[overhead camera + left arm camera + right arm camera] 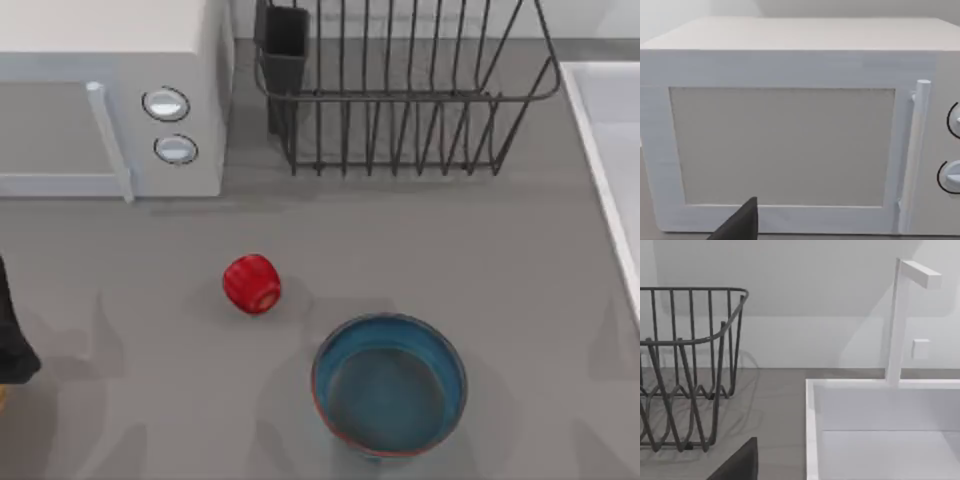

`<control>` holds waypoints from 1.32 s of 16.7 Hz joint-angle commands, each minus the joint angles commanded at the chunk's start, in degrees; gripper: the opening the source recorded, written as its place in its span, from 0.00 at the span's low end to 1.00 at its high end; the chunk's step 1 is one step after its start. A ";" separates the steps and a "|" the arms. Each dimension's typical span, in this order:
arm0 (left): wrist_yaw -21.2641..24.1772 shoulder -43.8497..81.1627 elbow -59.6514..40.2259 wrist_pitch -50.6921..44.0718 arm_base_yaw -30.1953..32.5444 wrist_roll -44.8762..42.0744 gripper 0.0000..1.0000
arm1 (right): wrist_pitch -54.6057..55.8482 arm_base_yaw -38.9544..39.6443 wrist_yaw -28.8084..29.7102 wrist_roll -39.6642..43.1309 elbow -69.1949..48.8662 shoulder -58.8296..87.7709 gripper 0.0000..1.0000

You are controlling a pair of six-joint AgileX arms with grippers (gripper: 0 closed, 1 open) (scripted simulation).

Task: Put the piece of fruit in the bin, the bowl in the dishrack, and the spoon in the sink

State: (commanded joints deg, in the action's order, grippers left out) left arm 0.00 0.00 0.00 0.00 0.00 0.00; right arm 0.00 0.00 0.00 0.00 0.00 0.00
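Left end effector [12,350] at table's left edge, opening indiscernible, apart from fruit [251,284]

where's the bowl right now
In the top view the bowl sits upright on the grey table near the front edge, slightly right of centre, just right of and nearer than the red fruit, well in front of the dishrack.

We see the glossy red piece of fruit [251,284] resting on the grey table, up and to the left of the bowl [390,385], which stands upright and empty, deep blue inside with a reddish-orange rim. The dark wire dishrack [400,90] stands at the back with its utensil cup at its left corner. The pale sink [612,150] lies along the right edge.
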 joint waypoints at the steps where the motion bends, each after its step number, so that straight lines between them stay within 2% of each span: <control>1: 0.00 0.00 0.00 0.00 0.00 0.00 1.00 | 0.00 0.00 0.00 0.00 0.00 0.00 1.00; 5: 0.09 3.45 -2.60 -1.75 0.88 -0.73 1.00 | 0.00 0.00 0.00 0.00 0.00 0.00 1.00; 9: 0.42 15.23 -11.51 -7.72 3.89 -3.19 1.00 | 0.00 0.00 0.00 0.00 0.00 0.00 1.00; 22: 2.20 80.61 -61.15 -40.76 20.18 -16.60 1.00 | 0.00 0.00 0.00 0.00 0.00 0.00 1.00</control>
State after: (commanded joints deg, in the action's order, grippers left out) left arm 2.20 80.61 -61.15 -40.76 20.18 -16.60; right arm 0.00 0.00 0.00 0.00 0.00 0.00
